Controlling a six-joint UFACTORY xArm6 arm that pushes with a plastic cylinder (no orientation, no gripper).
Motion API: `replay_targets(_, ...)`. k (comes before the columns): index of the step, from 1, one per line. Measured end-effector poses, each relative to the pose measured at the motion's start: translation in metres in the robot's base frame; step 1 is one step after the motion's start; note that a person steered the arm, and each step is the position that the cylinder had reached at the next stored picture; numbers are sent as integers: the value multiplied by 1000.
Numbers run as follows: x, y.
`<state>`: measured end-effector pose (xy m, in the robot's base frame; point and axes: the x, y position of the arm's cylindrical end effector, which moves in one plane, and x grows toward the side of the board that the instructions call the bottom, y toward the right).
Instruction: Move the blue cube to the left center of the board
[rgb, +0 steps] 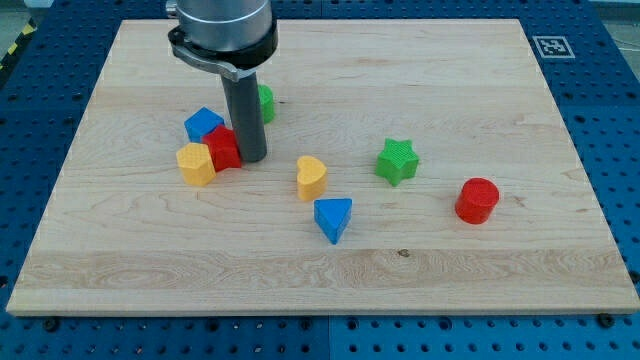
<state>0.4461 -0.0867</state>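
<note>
Resting beside the red block (223, 148), my tip (250, 158) stands toward the board's (420, 255) left edge. It carries no pincer. The blue cube (203, 125) touches the red block.

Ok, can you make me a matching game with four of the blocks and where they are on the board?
Things:
1. blue cube
2. red cylinder
3. green star
4. blue triangle block

Places:
A. farthest toward the view's right
B. below the yellow heart, nearest the view's bottom
C. just left of my tip, in the cluster with a red block and a yellow block
D. between the yellow heart and the red cylinder

Pairs: 1-C, 2-A, 3-D, 4-B
</note>
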Motion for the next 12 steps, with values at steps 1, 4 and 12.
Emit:
replay_targets(1, 0, -10)
replay_targets(4, 86, -34)
replay_targets(12, -68, -32)
